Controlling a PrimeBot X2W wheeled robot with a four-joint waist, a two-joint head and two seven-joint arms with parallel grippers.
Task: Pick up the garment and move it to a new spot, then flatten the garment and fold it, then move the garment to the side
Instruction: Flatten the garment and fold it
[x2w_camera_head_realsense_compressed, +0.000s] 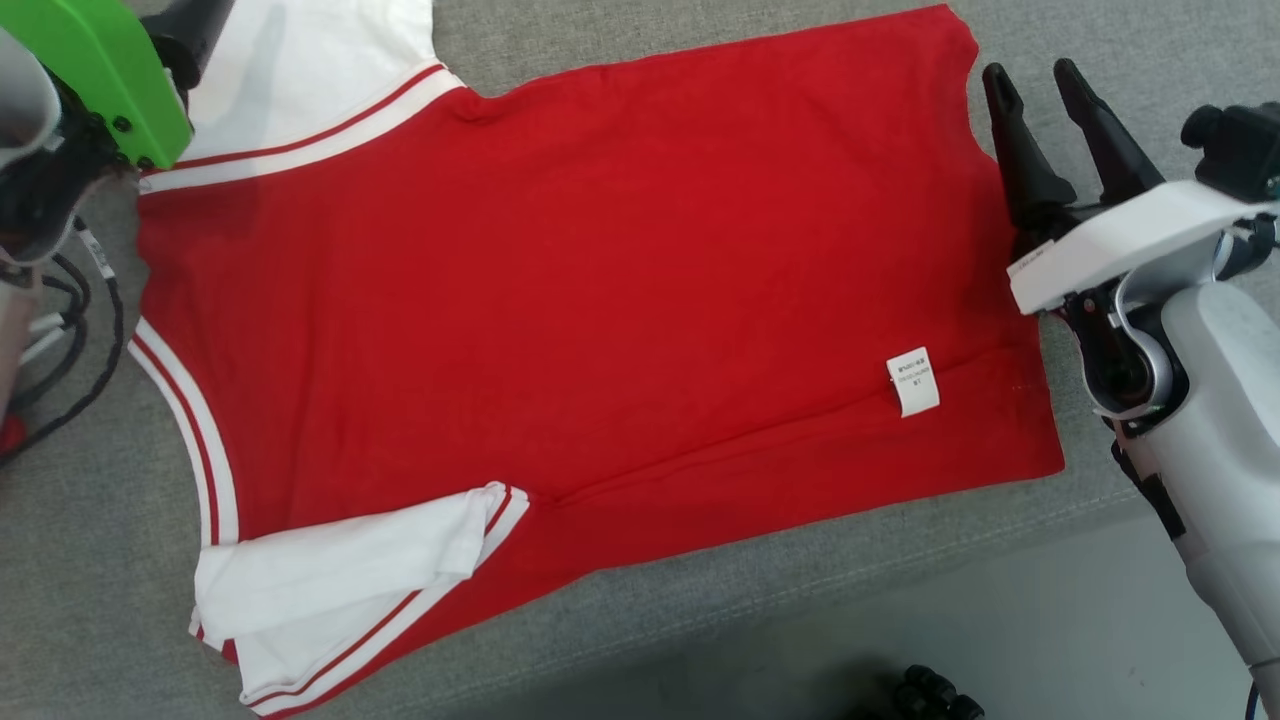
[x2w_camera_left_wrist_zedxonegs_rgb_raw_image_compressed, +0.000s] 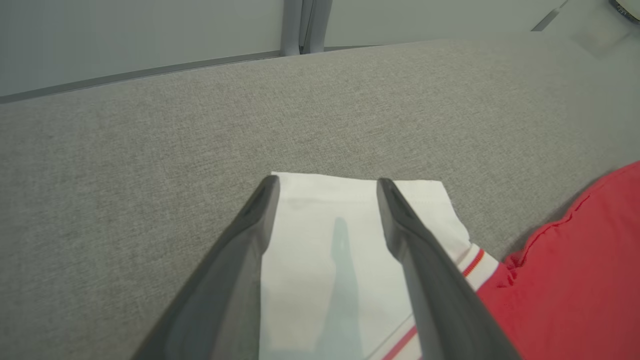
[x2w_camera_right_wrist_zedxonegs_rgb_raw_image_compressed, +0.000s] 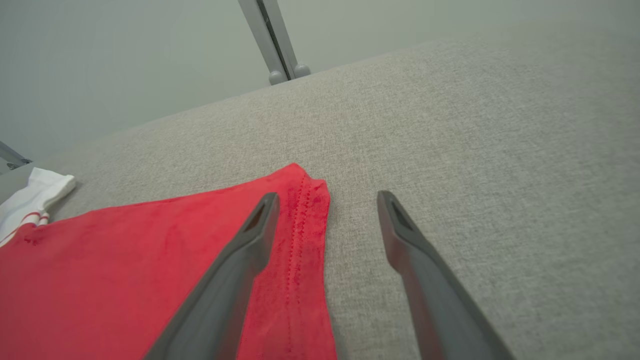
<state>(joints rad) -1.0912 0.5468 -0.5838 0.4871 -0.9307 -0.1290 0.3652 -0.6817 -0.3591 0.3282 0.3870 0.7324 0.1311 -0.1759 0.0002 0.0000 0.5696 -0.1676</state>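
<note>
Pale forearm (x2w_camera_head_realsense_compressed: 1220, 430) of the right arm is sitting closest, poking in at 4 o'clock of the head view. Up from it, the right gripper (x2w_camera_head_realsense_compressed: 1032, 75) is pointing toward 11 o'clock with its two dark fingers spread wide, gripping nothing. On its wrist cam, one finger is hovering over the red hem corner and the other over bare fabric. Can't tell if either is touching.

The one garment (x2w_camera_head_realsense_compressed: 600, 280), a red tee, is lying spread out flat on the grey cushion (x2w_camera_head_realsense_compressed: 90, 560), filling the middle of the head view. It's showing two white sleeves with red stripes. The near sleeve (x2w_camera_head_realsense_compressed: 340, 570) is lying folded over at 7 o'clock. One white label (x2w_camera_head_realsense_compressed: 913, 381) is sticking out at about 4 o'clock on the red.

The far sleeve (x2w_camera_head_realsense_compressed: 300, 60) is lying flat at 11 o'clock, next to the left arm's green cover (x2w_camera_head_realsense_compressed: 100, 70). The left gripper (x2w_camera_left_wrist_zedxonegs_rgb_raw_image_compressed: 326, 181) is hanging over that sleeve's end, two fingers wide apart, empty too.

Past the cushion edge, one grey post (x2w_camera_right_wrist_zedxonegs_rgb_raw_image_compressed: 272, 45) is standing.
</note>
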